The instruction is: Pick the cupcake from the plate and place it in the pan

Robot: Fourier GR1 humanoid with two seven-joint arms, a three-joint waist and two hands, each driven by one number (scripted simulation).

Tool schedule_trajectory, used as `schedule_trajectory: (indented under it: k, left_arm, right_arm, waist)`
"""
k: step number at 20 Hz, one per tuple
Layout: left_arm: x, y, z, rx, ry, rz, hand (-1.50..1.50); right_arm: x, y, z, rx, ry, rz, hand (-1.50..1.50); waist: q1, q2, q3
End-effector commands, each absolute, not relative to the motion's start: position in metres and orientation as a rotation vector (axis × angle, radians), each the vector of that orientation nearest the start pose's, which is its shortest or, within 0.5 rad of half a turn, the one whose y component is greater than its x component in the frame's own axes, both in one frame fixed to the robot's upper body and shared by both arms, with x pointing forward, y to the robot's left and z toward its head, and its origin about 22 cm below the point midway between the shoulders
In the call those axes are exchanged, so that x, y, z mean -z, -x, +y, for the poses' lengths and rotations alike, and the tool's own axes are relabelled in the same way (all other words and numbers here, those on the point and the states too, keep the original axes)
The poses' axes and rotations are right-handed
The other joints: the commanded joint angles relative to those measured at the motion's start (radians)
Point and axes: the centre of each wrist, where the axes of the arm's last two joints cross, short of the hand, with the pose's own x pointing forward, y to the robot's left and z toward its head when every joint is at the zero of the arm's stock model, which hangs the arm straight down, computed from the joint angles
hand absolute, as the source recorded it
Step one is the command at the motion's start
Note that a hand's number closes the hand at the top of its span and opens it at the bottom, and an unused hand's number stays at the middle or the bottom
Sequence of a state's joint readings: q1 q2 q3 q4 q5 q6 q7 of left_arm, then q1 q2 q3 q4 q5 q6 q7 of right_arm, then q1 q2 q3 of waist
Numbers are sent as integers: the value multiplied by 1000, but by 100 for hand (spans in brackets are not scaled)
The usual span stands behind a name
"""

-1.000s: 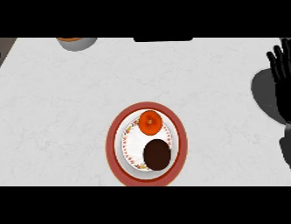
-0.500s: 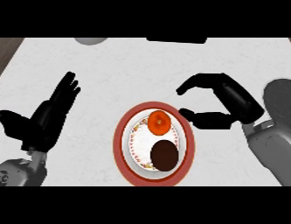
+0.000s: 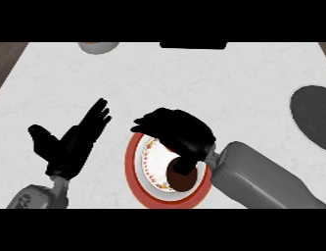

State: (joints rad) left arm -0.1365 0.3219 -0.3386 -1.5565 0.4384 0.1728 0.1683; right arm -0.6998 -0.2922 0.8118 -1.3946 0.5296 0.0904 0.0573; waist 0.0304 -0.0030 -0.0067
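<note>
A white plate with a red rim [image 3: 133,162] lies near the counter's front, in the middle. My right hand [image 3: 180,130] hangs over the plate's far half and covers what lies there, so no cupcake shows. A dark brown round piece [image 3: 182,180] is visible on the plate's near half, partly under the hand. The dark grey round pan [image 3: 323,117] lies at the right edge, well apart from the hand. My left hand [image 3: 71,144] is open, fingers straight, just left of the plate and holding nothing.
A grey bowl [image 3: 98,46] stands at the counter's far edge on the left, with a black object [image 3: 193,45] beside it at the far middle. Wooden floor shows past the counter's left and right edges.
My right hand has moved left and down from beside the plate to over its far half, hiding the orange-topped piece. The left hand stays open beside the plate.
</note>
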Motion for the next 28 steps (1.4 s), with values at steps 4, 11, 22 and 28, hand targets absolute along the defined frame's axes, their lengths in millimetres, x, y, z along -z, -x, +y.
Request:
schedule_trajectory:
  k: [4,11,22,28]
  left_arm:
    - [-9,-250,206,118,245,-1320,0]
    - [-15,-256,210,91,229,-1346,0]
    - [-6,-252,215,98,249,-1337,0]
    - [-21,-267,215,97,240,-1364,0]
  right_arm:
    - [-76,-284,-25,-2252,749,-1189,-150]
    - [-52,-235,45,-2473,916,-670,-150]
    - [-32,-202,37,-2424,944,-387,-150]
    - [-19,-187,36,-2401,1074,-405,-150]
  waist:
    - [0,-12,-4]
    - [-14,-7,2]
    - [-6,-1,5]
    - [-5,-1,6]
